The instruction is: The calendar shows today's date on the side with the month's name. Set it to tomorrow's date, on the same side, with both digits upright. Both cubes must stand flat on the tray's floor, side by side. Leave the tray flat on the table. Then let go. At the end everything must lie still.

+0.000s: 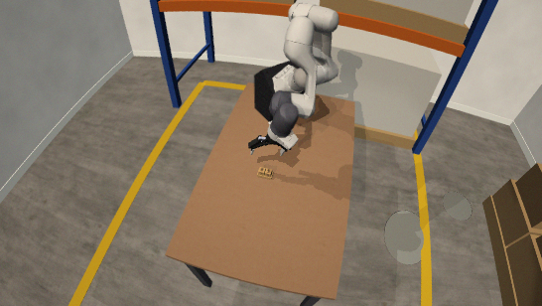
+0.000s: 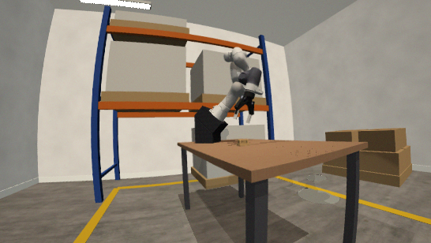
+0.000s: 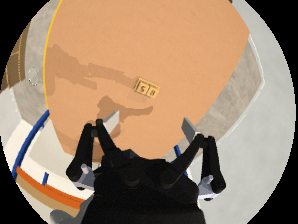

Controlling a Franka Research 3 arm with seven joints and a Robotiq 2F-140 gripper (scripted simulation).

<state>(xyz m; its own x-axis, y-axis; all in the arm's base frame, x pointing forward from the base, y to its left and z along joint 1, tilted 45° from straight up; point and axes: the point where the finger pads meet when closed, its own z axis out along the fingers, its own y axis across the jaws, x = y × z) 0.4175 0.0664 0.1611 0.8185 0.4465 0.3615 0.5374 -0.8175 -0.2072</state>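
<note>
The small wooden calendar tray [image 1: 258, 175] [image 3: 149, 81] lies on the table with two cubes side by side in it. It also shows, very small, in the exterior view [image 2: 241, 143]. In the wrist view one cube [image 3: 143, 89] has a mark like a 5 on its upward face, and the other cube [image 3: 153, 92] has one like an 8 or 6. The month's name and the digits on the upright sides cannot be read. My gripper [image 1: 267, 152] [image 2: 242, 117] [image 3: 151, 119] is open and empty, well above the table and on the robot-base side of the tray, touching nothing.
The brown table [image 1: 248, 224] [image 2: 276, 158] [image 3: 200, 50] carries the tray and the black robot base [image 2: 205, 126]. A blue and orange rack [image 1: 168, 55] [image 2: 100, 118] with large boxes stands behind the arm. The arm's shadow falls beside the tray.
</note>
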